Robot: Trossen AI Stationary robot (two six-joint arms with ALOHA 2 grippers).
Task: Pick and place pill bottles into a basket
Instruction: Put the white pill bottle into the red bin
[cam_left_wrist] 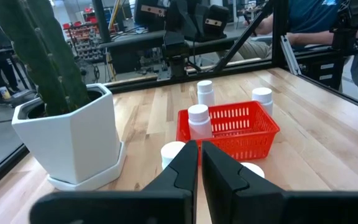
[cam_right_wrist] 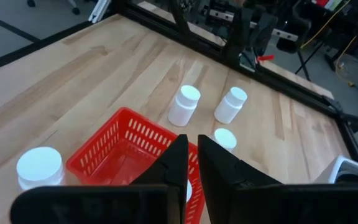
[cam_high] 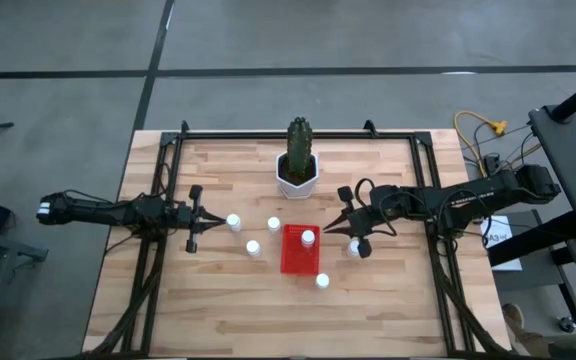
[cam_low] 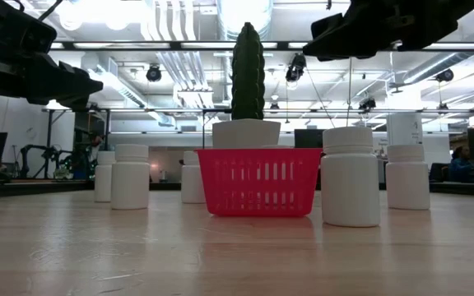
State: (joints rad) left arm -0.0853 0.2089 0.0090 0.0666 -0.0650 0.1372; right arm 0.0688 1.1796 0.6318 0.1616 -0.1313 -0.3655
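Observation:
The red basket [cam_high: 298, 255] stands mid-table. One white pill bottle [cam_high: 308, 238] stands inside it at its far right corner. Three bottles stand left of it [cam_high: 233, 222] [cam_high: 273, 224] [cam_high: 253, 247]. One stands at its near right corner [cam_high: 322, 281] and one to its right [cam_high: 354, 247]. My left gripper [cam_high: 208, 218] [cam_left_wrist: 199, 152] hovers left of the bottles, shut and empty. My right gripper [cam_high: 330, 228] [cam_right_wrist: 192, 146] is above the basket's right side [cam_right_wrist: 123, 149], shut and empty. In the low view both arms are high above the table.
A cactus in a white pot [cam_high: 297, 172] stands just beyond the basket toward the far edge and also shows in the left wrist view [cam_left_wrist: 73, 137]. A black frame [cam_high: 268, 135] runs around the table. There is bare wood along the near side [cam_high: 268, 320].

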